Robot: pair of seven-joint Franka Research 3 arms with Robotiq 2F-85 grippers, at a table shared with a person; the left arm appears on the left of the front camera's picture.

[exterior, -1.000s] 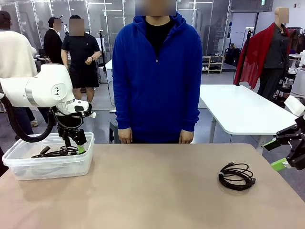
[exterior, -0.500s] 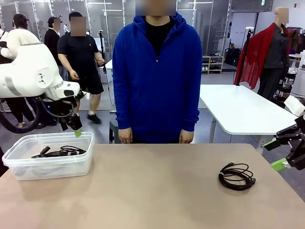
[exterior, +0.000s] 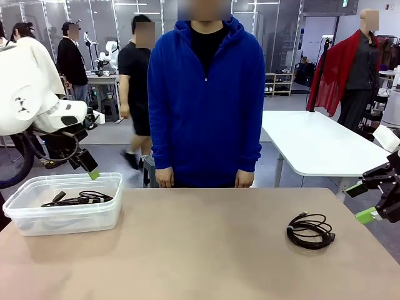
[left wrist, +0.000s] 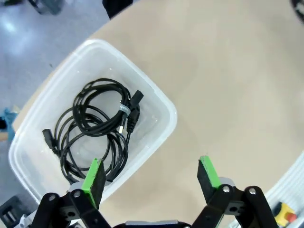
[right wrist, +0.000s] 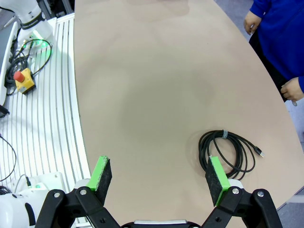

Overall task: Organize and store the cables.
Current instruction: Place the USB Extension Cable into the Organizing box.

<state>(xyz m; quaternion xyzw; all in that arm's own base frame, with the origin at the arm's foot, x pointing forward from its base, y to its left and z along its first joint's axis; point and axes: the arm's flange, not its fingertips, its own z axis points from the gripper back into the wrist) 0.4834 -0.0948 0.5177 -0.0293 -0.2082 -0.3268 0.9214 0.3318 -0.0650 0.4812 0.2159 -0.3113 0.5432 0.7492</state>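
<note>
1. Left claw [left wrist: 151, 167]: the jaws are spread wide and hold nothing. The claw hovers above the clear rectangular plastic bin [exterior: 69, 222], apart from it.
2. The bin stands at the robot's left end of the beige tabletop [exterior: 200, 256]. The thin black coiled cables [left wrist: 99, 128] lie flat on its floor, with chunky black plug ends showing. A pale band wraps 1 bundle.
3. Right claw [right wrist: 158, 166]: the jaws are spread wide and hold nothing. In the front view it sits raised beside the right edge of the tabletop.
4. The single thin black cable coil [exterior: 310, 230] lies flat on the bare tabletop toward the robot's right, near the right claw but not touching it. A pale tie binds it at 1 point, and 1 plug end juts out.
5. A person in a blue hooded top [exterior: 206, 100] stands at the far edge of the tabletop. Both arms are down, and both hands are apart from the cables.
</note>
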